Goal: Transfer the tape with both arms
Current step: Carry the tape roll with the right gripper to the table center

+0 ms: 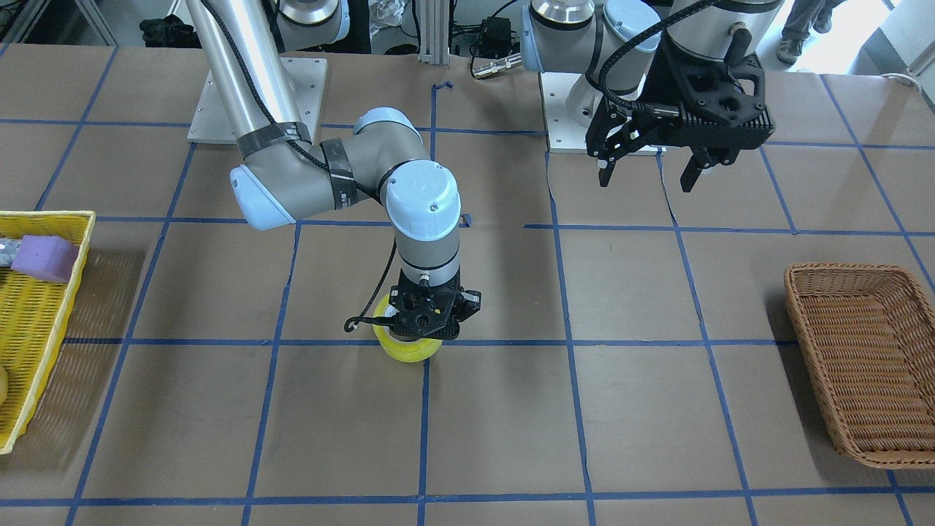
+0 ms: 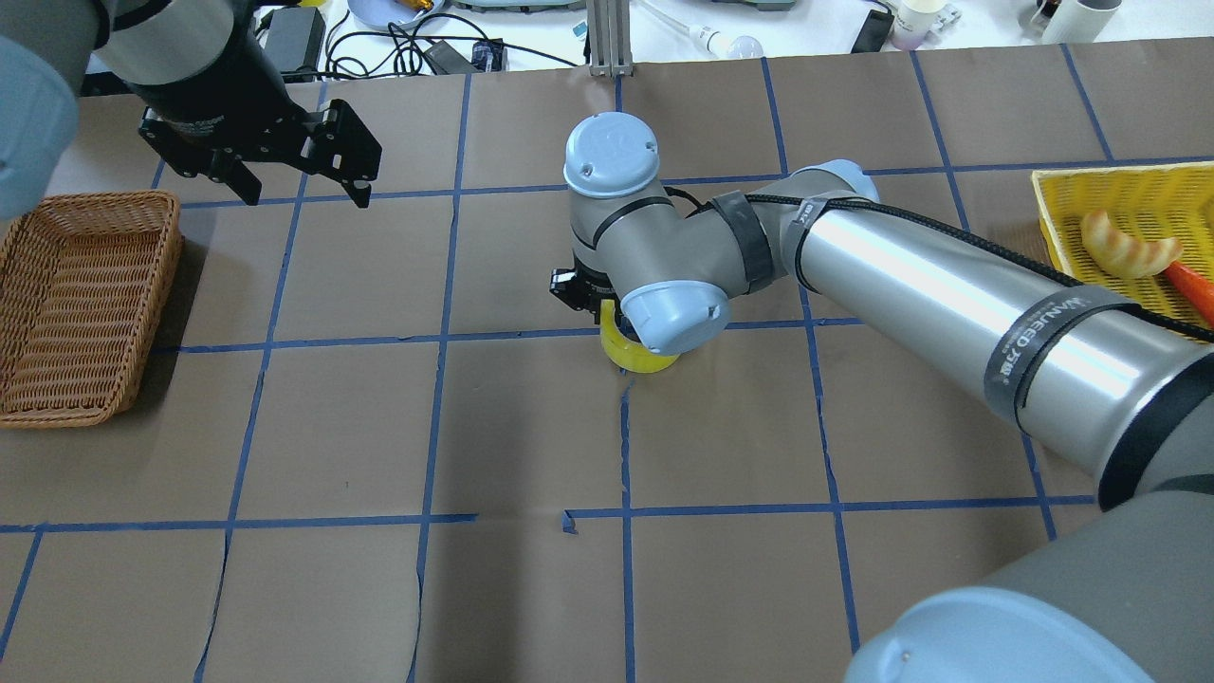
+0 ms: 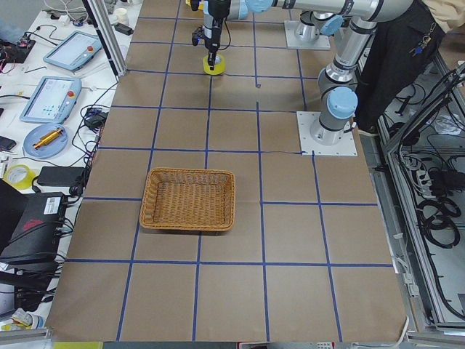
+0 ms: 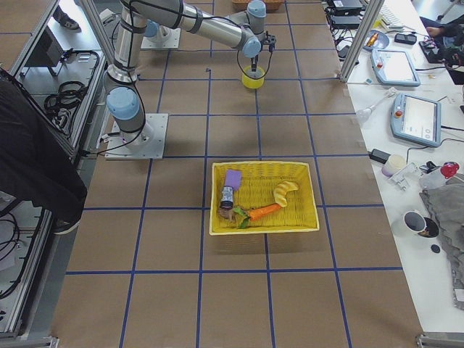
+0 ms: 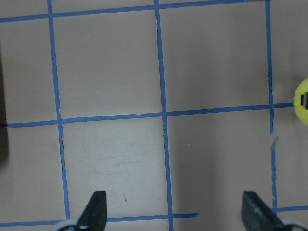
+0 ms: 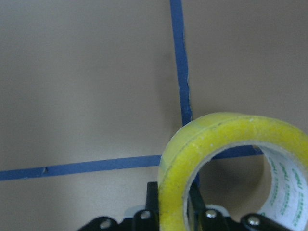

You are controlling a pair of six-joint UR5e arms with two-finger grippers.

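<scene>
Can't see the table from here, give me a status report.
Right gripper shut on the tape, low at table centre. Left gripper open, empty, raised. Nothing seen between them.

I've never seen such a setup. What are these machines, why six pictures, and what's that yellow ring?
The right arm and left arm are robot arms bolted to a paper-covered table marked with blue lines. All six pictures show one moment: one from across the table, one from behind the robot, two from the table's ends, one from a camera on each wrist. Each arm ends in a two-fingered tool. The right tool is shut on a yellow tape roll near the table's middle. The left tool hangs open and empty above the table. An empty wicker basket sits at one end; a yellow basket at the other holds a purple sponge and other small things.
</scene>
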